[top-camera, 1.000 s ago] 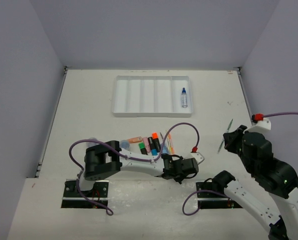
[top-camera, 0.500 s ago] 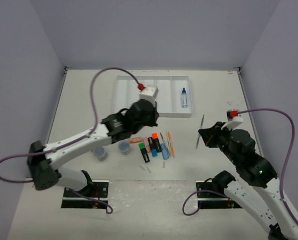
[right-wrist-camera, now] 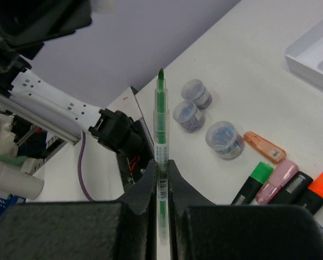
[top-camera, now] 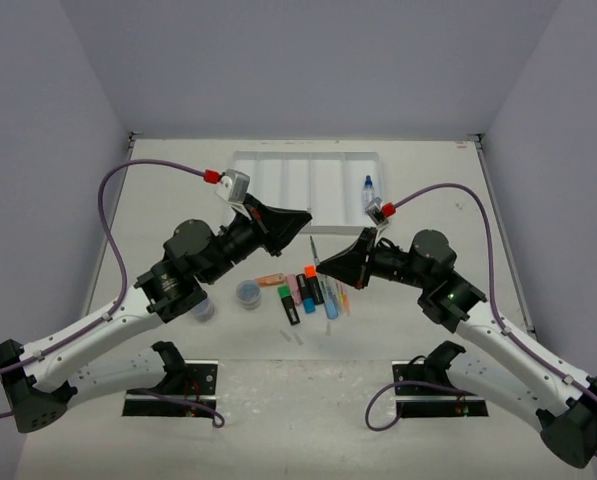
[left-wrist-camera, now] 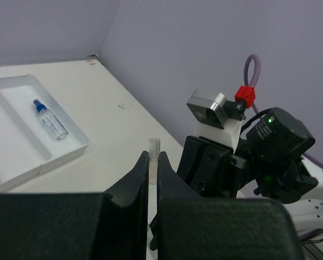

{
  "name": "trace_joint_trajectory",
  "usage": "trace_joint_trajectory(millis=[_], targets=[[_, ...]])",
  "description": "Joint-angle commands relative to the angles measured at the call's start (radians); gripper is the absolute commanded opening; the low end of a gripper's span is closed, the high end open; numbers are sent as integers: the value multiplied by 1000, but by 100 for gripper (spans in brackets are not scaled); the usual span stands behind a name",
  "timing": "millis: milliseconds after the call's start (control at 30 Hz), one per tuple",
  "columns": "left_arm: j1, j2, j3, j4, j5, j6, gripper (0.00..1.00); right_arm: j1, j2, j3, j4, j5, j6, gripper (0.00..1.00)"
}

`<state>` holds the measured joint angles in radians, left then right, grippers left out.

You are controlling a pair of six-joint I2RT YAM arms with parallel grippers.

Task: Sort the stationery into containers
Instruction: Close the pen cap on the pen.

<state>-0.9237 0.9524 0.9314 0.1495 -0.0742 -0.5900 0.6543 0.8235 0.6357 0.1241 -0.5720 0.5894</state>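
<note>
My right gripper is shut on a thin green pen, which sticks out past its fingertips above the table. In the top view that right gripper hovers over the row of highlighters, pen pointing up-left. The left gripper is shut on a small clear cap. It hangs close to the pen's tip, in front of the white tray. A blue-capped bottle lies in the tray's rightmost compartment. Three clear tubs stand left of the highlighters.
Orange, green, pink and black-bodied highlighters lie side by side with thin pens. A small white piece lies nearer the bases. Grey walls close the table's back and sides.
The left arm unfolded from low by the bases and rose towards the tray's near edge. The right arm swung left with the green pen, so both grippers now meet mid-table.
</note>
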Motion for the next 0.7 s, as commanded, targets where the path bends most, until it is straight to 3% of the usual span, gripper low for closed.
trace_joint_trajectory(millis=[0,667], targets=[[4,-30,-38,165,104,16,0,35,12,103,87,10,-43,0],[4,-34,-61,199,24,21,0,64,4,124,49,48,-48,0]])
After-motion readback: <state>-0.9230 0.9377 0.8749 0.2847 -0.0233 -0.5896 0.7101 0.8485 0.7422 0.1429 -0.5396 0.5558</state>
